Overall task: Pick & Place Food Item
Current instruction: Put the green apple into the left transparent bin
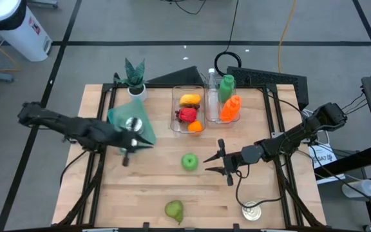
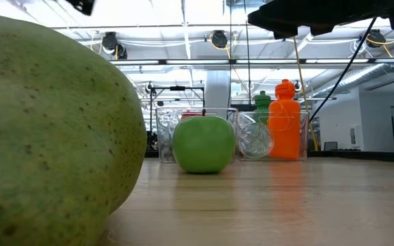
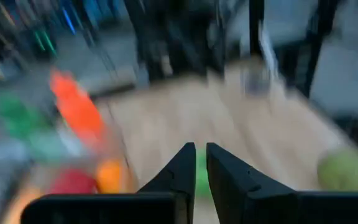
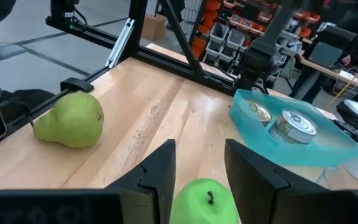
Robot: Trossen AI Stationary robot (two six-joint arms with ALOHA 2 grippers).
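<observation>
A green apple [image 1: 189, 161] rests on the wooden table [image 1: 153, 187] near its middle; it also shows in the low view [image 2: 204, 143]. My right gripper [image 1: 219, 162] is open just to the apple's right, fingers pointing toward the table's left. In the right wrist view the apple [image 4: 204, 200] sits low between the spread fingers of the gripper [image 4: 197, 162], untouched. A green pear [image 1: 174, 209] lies at the near edge [image 2: 46, 130] [image 4: 70, 121]. My left gripper [image 1: 126, 156] [image 3: 199, 165] is shut, beside a teal plate [image 1: 131, 122] holding tin cans.
A clear bin [image 1: 189, 109] at the far side holds yellow, red and orange food. Beside it stand a green bottle [image 1: 227, 84] and an orange bottle [image 1: 230, 108]. There is a potted plant [image 1: 134, 77] at far left and a tin can [image 1: 253, 211] at near right.
</observation>
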